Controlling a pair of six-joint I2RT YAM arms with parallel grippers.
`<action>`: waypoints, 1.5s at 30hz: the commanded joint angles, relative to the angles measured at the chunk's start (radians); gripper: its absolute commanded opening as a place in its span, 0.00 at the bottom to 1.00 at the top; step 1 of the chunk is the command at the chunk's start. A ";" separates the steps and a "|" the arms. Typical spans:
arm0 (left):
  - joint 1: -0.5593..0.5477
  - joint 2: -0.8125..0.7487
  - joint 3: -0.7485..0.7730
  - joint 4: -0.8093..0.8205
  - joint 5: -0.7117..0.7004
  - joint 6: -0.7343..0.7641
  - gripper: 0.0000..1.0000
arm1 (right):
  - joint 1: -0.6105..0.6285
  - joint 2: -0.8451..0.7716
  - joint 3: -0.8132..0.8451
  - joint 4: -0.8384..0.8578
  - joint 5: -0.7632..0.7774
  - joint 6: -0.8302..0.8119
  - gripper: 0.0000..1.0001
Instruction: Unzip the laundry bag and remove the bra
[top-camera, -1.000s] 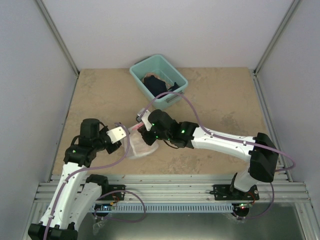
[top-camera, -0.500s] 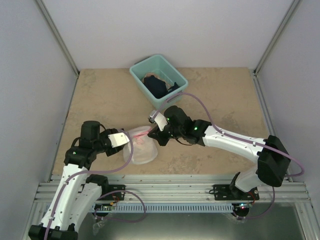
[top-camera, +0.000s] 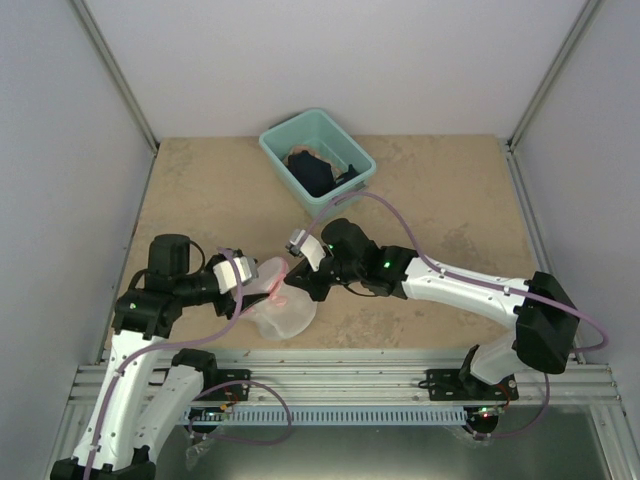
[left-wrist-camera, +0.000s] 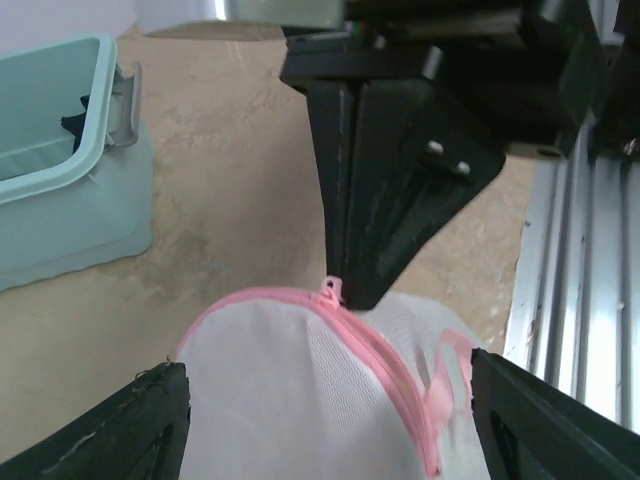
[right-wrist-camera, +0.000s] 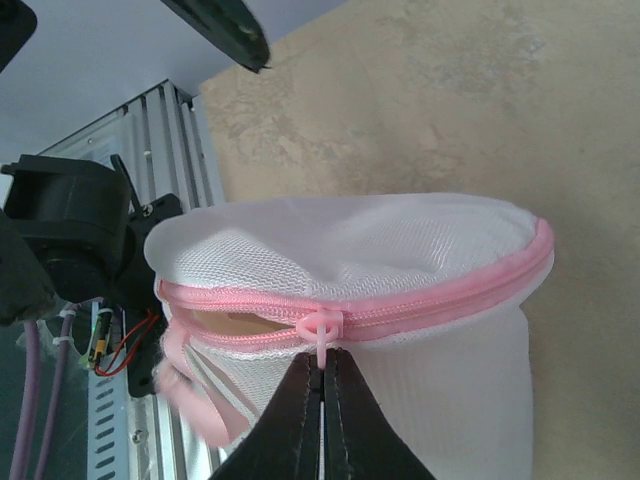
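Note:
The laundry bag (top-camera: 282, 308) is a white mesh dome with a pink zipper band, held up between the two arms near the table's front. My right gripper (right-wrist-camera: 322, 375) is shut on the pink zipper pull (right-wrist-camera: 322, 328). Left of the pull the zipper gapes a little and a tan patch (right-wrist-camera: 228, 322) shows inside; I cannot tell whether it is the bra. My left gripper (left-wrist-camera: 330, 430) is open, its fingers standing wide on either side of the bag (left-wrist-camera: 300, 400) without gripping it. A loose pink loop (left-wrist-camera: 445, 385) hangs at the bag's side.
A teal plastic bin (top-camera: 340, 192) with dark and tan clothes stands at the back middle of the table, just behind the right arm. The metal rail (top-camera: 350, 380) of the arm bases runs along the near edge. Grey walls enclose the table.
My left gripper has opened, let go of the bag's edge and moved up. The right gripper has kept the zipper pull and carried it along the band.

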 joint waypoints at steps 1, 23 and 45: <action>0.000 0.009 -0.012 0.092 0.055 -0.208 0.76 | 0.012 -0.009 0.031 0.037 0.007 0.027 0.00; -0.067 0.069 -0.042 0.080 -0.067 -0.116 0.32 | 0.017 -0.005 0.089 0.058 0.010 -0.006 0.00; -0.067 -0.007 -0.093 0.129 -0.191 0.288 0.00 | -0.333 -0.129 -0.170 0.080 -0.034 -0.058 0.00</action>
